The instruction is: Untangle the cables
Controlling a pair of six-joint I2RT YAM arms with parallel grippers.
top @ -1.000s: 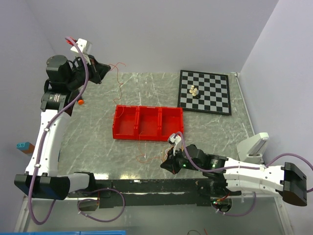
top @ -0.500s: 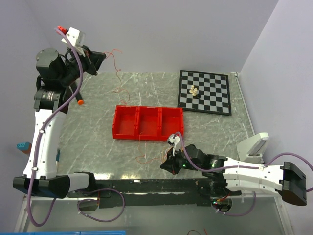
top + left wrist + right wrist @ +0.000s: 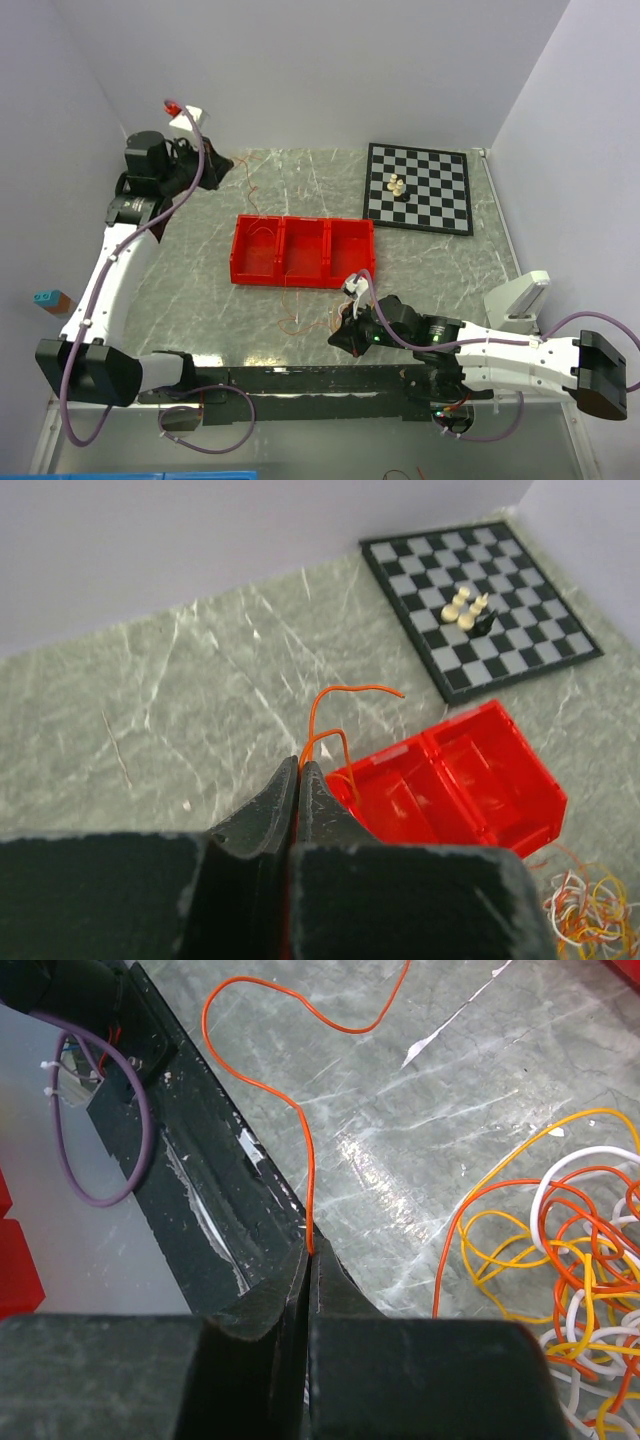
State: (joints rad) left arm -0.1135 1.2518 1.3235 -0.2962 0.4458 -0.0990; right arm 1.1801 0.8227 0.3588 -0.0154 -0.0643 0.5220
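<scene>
Pinching an orange strand between jaws pressed tightly together, the left gripper hangs above the marbled table. The strand rises from the tips, arcs ahead and bends to the right into a free end, while a second, smaller loop of it curls down just right of the tips. Ahead of these jaws and to their right lies the red tray, its compartments open upward. Farther ahead on the same side sits the chessboard with a few chess pieces bunched on its squares. The right gripper sits low over the table with its jaws likewise pressed together, nipping an orange wire right at the tips. That wire runs straight ahead from the jaws, swings left into a wide loop, then crosses back to the right and leaves the view. Whether it and the left gripper's strand are one cable cannot be told. The cables, a loose tangle of orange, yellow and white loops, rest on the table just right of the right jaws, apart from them. Left of those jaws runs a black rail, and beyond it hangs a purple cable in a loop.
</scene>
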